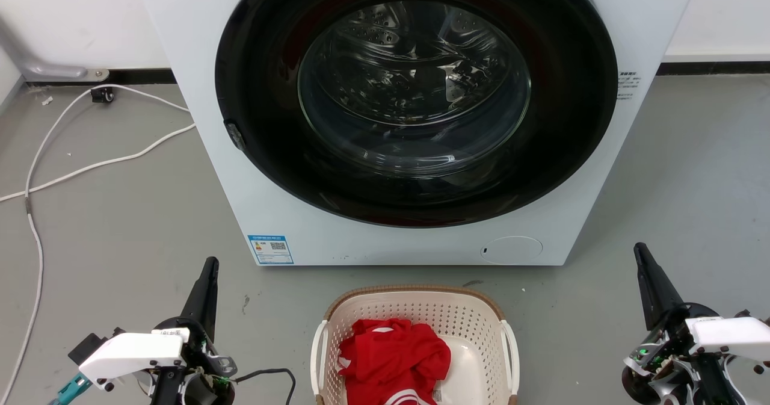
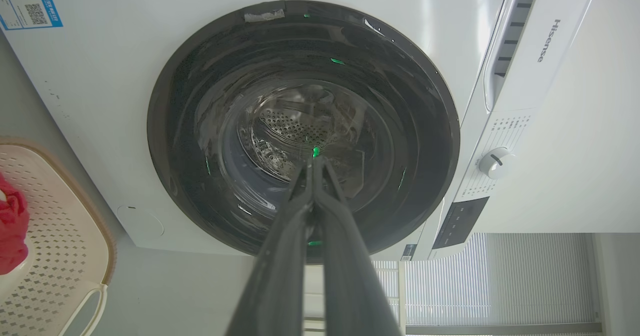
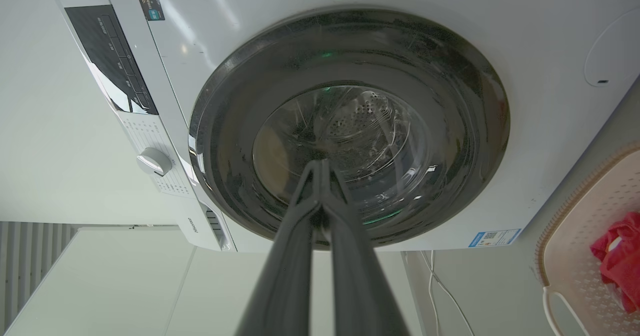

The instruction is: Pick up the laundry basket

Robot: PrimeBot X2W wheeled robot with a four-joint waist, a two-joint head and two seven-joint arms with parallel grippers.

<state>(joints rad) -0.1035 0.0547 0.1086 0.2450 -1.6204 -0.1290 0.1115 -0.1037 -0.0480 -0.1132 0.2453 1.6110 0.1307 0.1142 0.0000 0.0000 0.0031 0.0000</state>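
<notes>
Laundry basket (image 1: 421, 309): on grey floor (image 1: 120, 242), just before washing machine (image 1: 289, 212), red garment (image 1: 394, 357) inside
Left gripper (image 1: 210, 266): fingers pressed together, holding nothing
Right gripper (image 1: 640, 251): fingers together, empty
Room: white cable (image 1: 90, 164) across floor

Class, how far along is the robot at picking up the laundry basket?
Done: nothing; the laundry basket sits on the floor holding a red garment. In hand: nothing; left claw and right claw flank it, shut, apart from it. Left: grip both white handles, lift.
</notes>
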